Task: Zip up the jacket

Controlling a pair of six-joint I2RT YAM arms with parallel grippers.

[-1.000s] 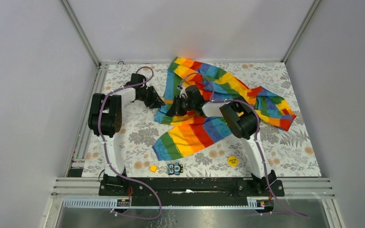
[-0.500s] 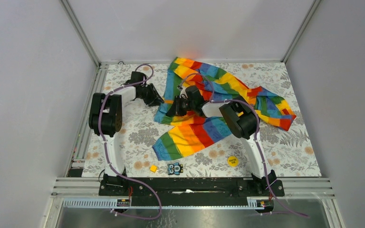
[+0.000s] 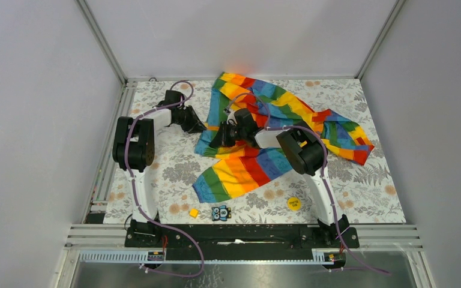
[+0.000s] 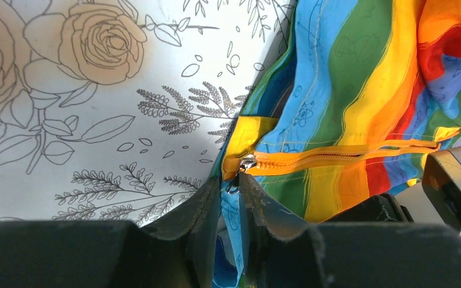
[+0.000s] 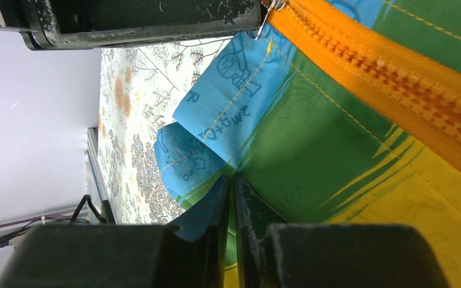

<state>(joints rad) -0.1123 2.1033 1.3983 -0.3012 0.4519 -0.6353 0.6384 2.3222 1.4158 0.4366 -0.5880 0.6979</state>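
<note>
On the table (image 3: pixel 366 192), jacket (image 3: pixel 288 103) lying diagonally, far-left to near-right, jaws pinching it.

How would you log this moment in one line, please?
left claw: part open at jacket hem by zipper slider | right claw: shut on jacket fabric beside orange zipper strip

Yellow disc (image 3: pixel 293 203), yellow cube (image 3: pixel 194 212), patterned tile (image 3: pixel 221 212) (near edge).
</note>
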